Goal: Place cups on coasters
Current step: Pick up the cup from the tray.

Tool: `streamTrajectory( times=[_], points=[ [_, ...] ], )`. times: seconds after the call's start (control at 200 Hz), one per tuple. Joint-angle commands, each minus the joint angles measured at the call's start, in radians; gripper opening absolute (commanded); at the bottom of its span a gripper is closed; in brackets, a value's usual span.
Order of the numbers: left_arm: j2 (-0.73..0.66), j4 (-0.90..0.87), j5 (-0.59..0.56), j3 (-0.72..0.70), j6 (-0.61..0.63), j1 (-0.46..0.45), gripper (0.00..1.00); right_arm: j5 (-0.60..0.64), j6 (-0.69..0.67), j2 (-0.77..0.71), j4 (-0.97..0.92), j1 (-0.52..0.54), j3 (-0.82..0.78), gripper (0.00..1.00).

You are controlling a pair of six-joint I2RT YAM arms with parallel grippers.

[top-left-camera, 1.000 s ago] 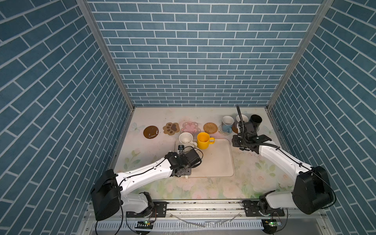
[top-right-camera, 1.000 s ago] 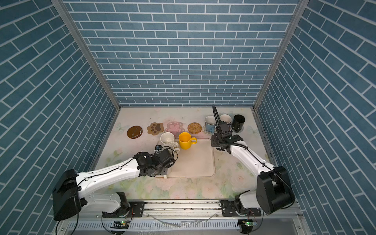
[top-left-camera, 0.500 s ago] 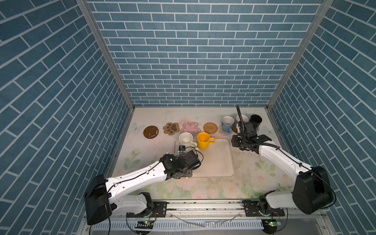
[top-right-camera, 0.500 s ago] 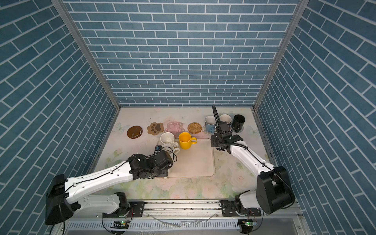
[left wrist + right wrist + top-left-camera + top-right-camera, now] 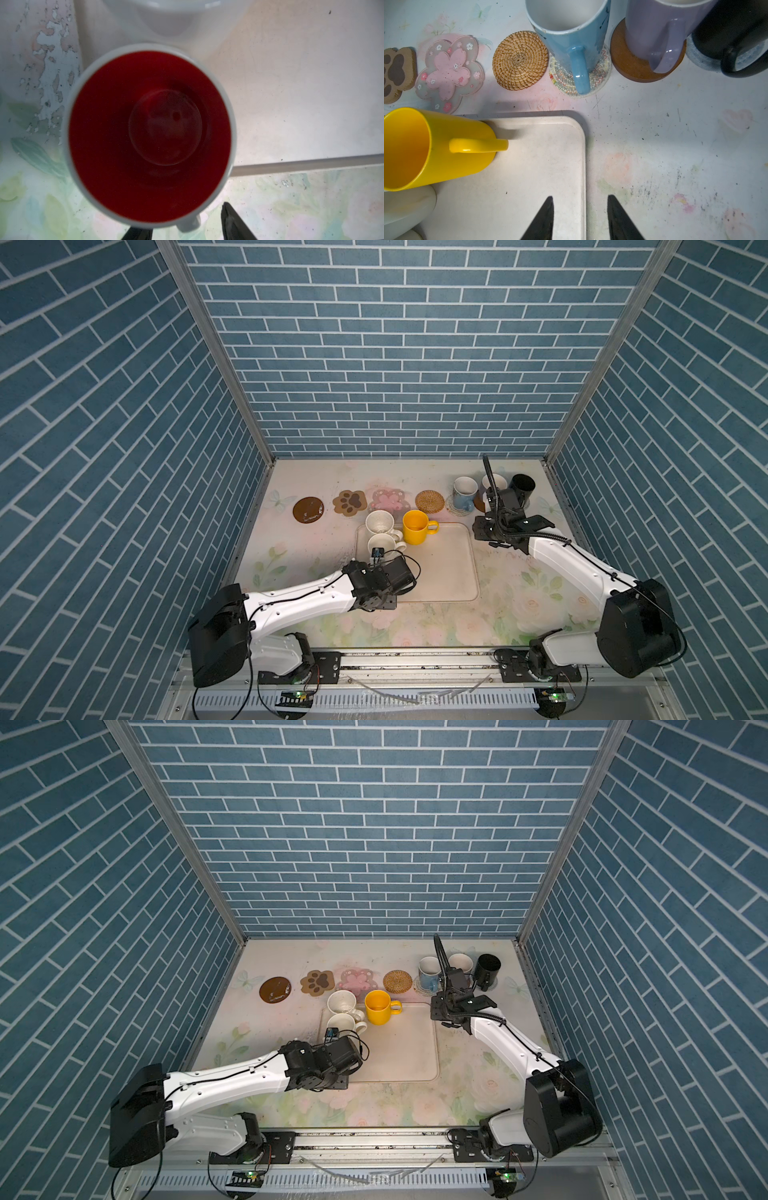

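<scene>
The left end effector [image 5: 186, 227] is released, its fingers [image 5: 233, 225] straddling but not touching the handle [image 5: 190, 223] of the red-lined mug [image 5: 149, 135] at the tray's [image 5: 291, 104] near left corner. Farther back, the right end effector [image 5: 580, 197] hangs released and empty over the tray's far right corner, with the yellow mug [image 5: 446, 158] apart from it along the far edge.

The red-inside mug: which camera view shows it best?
The left wrist view: it looks straight down into the mug, showing its whole rim. In both top views the left arm hides it. The right wrist view misses it.
</scene>
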Motion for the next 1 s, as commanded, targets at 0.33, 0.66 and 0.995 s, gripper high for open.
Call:
streamTrajectory(
  times=[0.33,0.66,0.995],
  points=[
    [0.047,0.058,0.005,-0.016,0.038,0.031,0.32,0.008,0.020,-0.004,0.002,-0.004,-0.031,0.44],
    [-0.014,0.038,-0.005,-0.055,0.047,0.030,0.11,0.004,0.019,-0.005,0.006,-0.003,-0.032,0.44],
    [-0.056,-0.014,-0.025,-0.033,0.070,0.030,0.00,-0.001,0.016,-0.002,0.005,-0.005,-0.030,0.43]
  ],
)
